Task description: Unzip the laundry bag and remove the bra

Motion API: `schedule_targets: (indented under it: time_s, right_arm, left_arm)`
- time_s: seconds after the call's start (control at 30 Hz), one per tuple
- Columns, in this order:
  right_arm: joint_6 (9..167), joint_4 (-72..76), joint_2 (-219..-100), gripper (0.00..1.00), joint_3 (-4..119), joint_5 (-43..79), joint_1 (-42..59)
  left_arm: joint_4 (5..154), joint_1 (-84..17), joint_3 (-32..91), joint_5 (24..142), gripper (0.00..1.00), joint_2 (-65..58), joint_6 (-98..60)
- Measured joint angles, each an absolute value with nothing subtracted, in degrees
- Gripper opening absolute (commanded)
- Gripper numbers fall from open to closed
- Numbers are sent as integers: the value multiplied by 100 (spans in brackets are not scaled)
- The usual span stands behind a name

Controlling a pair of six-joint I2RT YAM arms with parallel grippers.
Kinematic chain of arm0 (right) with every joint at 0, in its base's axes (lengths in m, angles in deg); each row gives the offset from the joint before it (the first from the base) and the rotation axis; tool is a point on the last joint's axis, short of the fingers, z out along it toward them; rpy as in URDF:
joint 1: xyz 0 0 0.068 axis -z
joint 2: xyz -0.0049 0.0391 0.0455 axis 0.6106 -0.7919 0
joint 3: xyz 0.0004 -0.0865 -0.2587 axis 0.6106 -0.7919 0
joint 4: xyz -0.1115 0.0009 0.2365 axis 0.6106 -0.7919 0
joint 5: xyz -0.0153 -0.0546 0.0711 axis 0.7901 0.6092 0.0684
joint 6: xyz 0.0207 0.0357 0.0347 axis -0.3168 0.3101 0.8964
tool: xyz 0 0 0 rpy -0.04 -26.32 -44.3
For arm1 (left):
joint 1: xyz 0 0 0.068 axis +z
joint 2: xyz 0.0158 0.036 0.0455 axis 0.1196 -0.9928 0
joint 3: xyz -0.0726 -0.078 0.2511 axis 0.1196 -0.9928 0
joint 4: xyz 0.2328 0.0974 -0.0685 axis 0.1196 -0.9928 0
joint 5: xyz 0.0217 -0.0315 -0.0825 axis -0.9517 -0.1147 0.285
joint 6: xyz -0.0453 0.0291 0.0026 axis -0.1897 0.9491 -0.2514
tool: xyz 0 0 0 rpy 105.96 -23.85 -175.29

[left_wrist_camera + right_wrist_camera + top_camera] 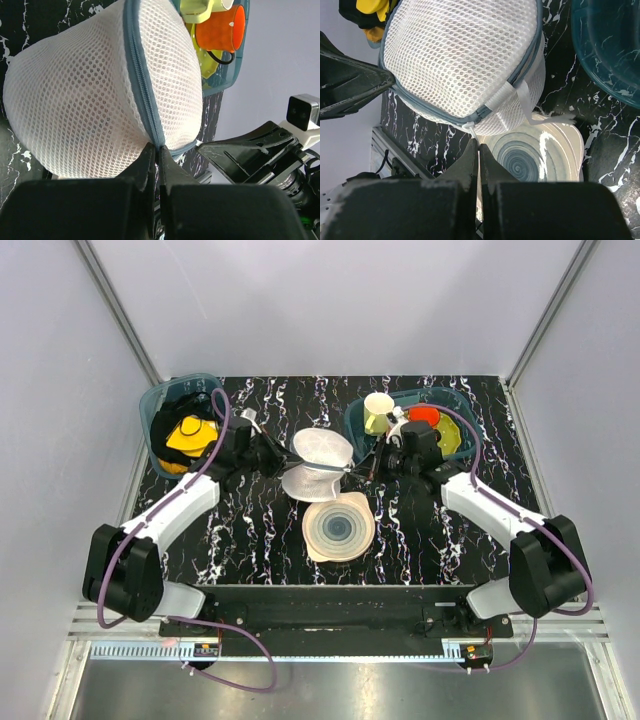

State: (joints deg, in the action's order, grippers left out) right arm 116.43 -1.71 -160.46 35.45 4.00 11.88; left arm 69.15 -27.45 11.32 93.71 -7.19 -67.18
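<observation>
1. L gripper (284,460) was found closed on the laundry bag (318,464). In its wrist view the fingers (148,165) were pinched on the blue-grey zip (141,85) seam at the bag's rim, w/ no gap betw. them.
2. R gripper (357,470) was seen w/ fingers (468,167) pressed together. A thin white tab (473,133) ran from the zip end down into the tips and was apparently clamped there.
3. Bag was held betw. the two grippers, directly ahead of both sets of tips, w/ the mesh dome bulging away from each. Whether it was clear of the table (250,530) could not be told.
4. Zip was noted shut along every stretch visible in both wrist views.
5. Bra could not be made out thru the mesh.
6. A white strap (512,97) was noted on the bag just beyond the R tips, its loose end trailing over the plate (345,535).
7. Plate, pale w/ blue-grey rings, lay on the near side of both grippers' tips. It was partly overlapped by the bag in the R wrist view.
8. A teal bin (150,400) w/ a yellow garment (190,435) was recorded outboard of the L gripper. A second bin (455,400) w/ an orange cup (225,27) sat just behind the R gripper.
</observation>
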Motion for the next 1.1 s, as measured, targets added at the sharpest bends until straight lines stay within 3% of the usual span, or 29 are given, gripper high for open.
schedule_targets:
  time_s: [0.23,0.27,0.3,0.33,0.37,0.43,0.57,0.6,0.63,0.7,0.73,0.8,1.1]
  right_arm:
    - [11420,-254,-15978,0,3547,385,1192]
    - [11403,-269,-15978,7,3547,372,1192]
    - [11385,-293,-15978,21,3547,352,1192]
    - [11372,-319,-15978,48,3547,345,1192]
    - [11363,-346,-15978,59,3547,350,1194]
    - [11263,-520,-15972,73,3549,420,1242]
    - [11149,-866,-15950,75,3615,557,1349]
    - [11140,-949,-15939,76,3663,568,1360]
    - [11127,-1012,-15928,76,3717,568,1360]
    - [11121,-1078,-15900,76,3862,573,1365]
    - [11121,-1089,-15884,76,3918,575,1365]
    - [11121,-1100,-15828,76,4054,592,1365]
    - [11123,-1115,-15747,75,4233,605,1365]
  left_arm:
    - [6921,-2703,1132,9611,0,-666,-6526]
    - [6921,-2703,1132,9636,0,-666,-6500]
    - [6923,-2701,1132,9655,0,-666,-6482]
    - [6923,-2699,1132,9673,0,-666,-6456]
    - [6923,-2697,1132,9673,0,-666,-6436]
    - [6923,-2640,1132,9642,0,-666,-6347]
    - [6919,-2529,1132,9537,0,-645,-6095]
    - [6919,-2522,1132,9531,5,-625,-6025]
    - [6919,-2522,1132,9528,28,-597,-5968]
    - [6928,-2524,1132,9539,51,-527,-5820]
    - [6937,-2524,1132,9550,70,-481,-5765]
    - [6934,-2524,1132,9555,79,-358,-5625]
    - [6333,-2463,1482,9203,84,68,-4985]
